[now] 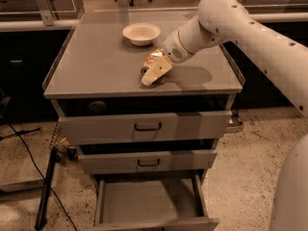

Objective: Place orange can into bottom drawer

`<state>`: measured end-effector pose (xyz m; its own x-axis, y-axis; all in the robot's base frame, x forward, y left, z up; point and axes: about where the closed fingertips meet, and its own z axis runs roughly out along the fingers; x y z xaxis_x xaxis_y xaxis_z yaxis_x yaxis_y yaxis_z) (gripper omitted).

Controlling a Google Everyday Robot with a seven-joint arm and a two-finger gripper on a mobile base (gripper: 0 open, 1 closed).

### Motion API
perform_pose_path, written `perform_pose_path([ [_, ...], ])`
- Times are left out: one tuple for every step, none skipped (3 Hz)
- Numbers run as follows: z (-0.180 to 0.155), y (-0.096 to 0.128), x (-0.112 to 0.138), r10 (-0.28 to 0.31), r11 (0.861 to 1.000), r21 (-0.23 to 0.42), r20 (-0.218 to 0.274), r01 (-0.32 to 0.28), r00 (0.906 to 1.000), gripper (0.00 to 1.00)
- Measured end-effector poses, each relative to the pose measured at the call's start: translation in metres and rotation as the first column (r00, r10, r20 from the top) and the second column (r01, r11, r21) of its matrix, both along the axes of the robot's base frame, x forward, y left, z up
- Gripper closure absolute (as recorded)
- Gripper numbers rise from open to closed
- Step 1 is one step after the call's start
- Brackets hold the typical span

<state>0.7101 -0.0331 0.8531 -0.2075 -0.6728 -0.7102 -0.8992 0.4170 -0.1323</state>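
The orange can [152, 58] lies on its side on the grey cabinet top [96, 66], just in front of the white bowl. My gripper [155, 72] reaches in from the right on the white arm and sits right over the can, covering most of it. The can still rests on the top. The bottom drawer [149, 201] is pulled out at the foot of the cabinet, and its tray holds nothing.
A white bowl [141, 32] stands at the back of the cabinet top. The top drawer [147, 126] and the middle drawer [147, 161] have dark handles. A dark stand and cables [48, 186] are on the floor at the left. Office chairs stand behind.
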Motion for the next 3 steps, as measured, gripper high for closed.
perform_pose_path([
  [-0.0015,0.0036,0.0018,0.002,1.0,0.005,-0.002,-0.002,1.0,0.0],
  [-0.0016,0.0036,0.0018,0.002,1.0,0.005,-0.002,-0.002,1.0,0.25],
  [-0.0016,0.0037,0.0018,0.002,1.0,0.005,-0.002,-0.002,1.0,0.48],
])
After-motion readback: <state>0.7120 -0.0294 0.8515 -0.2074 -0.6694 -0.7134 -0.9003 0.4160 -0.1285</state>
